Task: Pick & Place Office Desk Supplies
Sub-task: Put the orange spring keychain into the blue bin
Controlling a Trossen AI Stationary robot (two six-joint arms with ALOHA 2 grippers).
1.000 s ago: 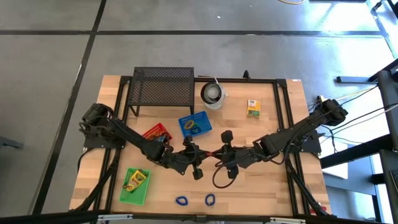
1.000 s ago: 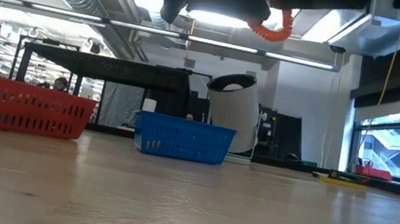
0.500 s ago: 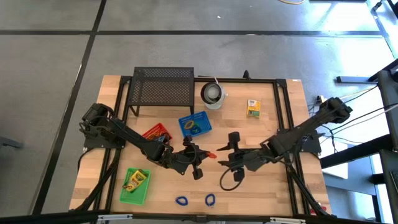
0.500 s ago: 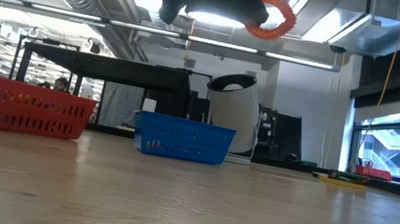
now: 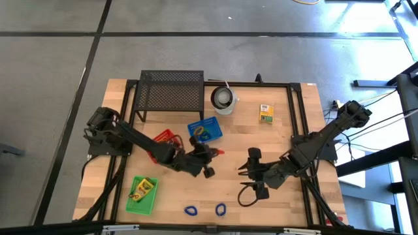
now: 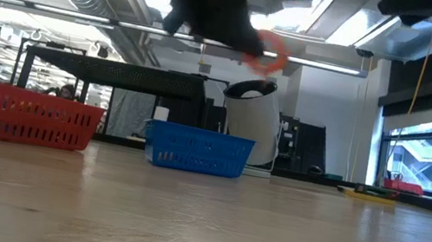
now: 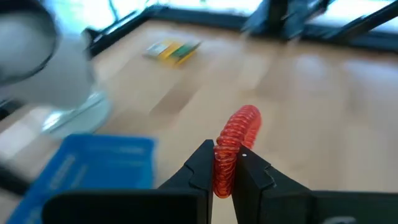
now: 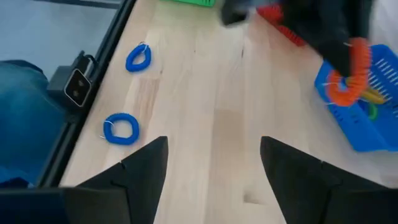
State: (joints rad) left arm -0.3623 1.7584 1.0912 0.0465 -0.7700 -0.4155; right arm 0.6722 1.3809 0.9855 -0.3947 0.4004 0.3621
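The left gripper (image 5: 210, 154) is pinched shut on an orange loop (image 7: 235, 146), up in the air just beside the blue basket (image 5: 205, 130) near the middle of the table (image 5: 287, 130). The right gripper (image 5: 251, 173) holds nothing; its fingers are wide apart. Two blue loops (image 5: 204, 210) lie by the table's near edge.

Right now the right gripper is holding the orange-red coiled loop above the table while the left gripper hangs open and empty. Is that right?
No, the arms are swapped. The left gripper is shut on the orange-red coiled loop, as the left wrist view shows. The right gripper hangs open and empty, seen in the right wrist view.
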